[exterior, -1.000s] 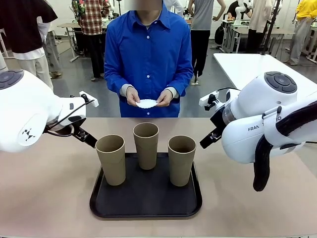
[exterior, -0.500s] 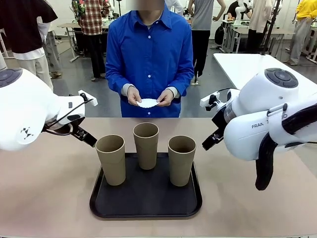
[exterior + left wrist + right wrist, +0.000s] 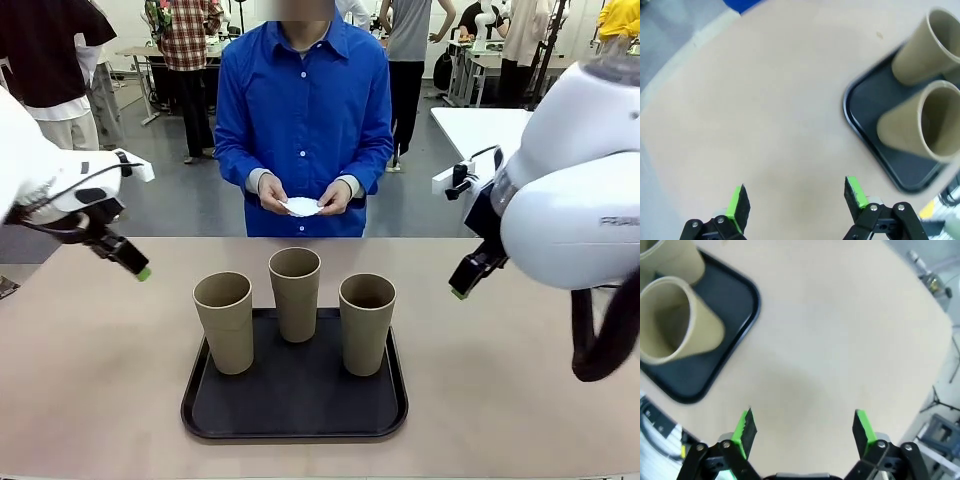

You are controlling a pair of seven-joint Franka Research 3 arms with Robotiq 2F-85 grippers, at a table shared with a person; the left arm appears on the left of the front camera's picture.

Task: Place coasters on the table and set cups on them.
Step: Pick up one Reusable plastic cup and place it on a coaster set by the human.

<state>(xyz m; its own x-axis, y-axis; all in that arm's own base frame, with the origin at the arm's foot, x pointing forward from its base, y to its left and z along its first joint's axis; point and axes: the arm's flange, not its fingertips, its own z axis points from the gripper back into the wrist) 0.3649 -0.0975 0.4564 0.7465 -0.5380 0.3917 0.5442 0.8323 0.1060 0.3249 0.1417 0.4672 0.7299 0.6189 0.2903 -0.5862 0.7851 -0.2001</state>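
Unstarted — tall khaki-tan tumblers [image 3: 295, 292] sitting on black tray [image 3: 295, 405], person [image 3: 300, 110] holding white scalloped paper coasters [image 3: 301, 207]; left pincer [image 3: 796, 197], right pincer [image 3: 805, 427] gaping.

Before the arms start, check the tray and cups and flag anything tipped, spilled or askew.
Nothing stands out. All three cups stand upright on the black tray, none spilled or cracked. The tray sits square on the table. The person holds the white coasters.
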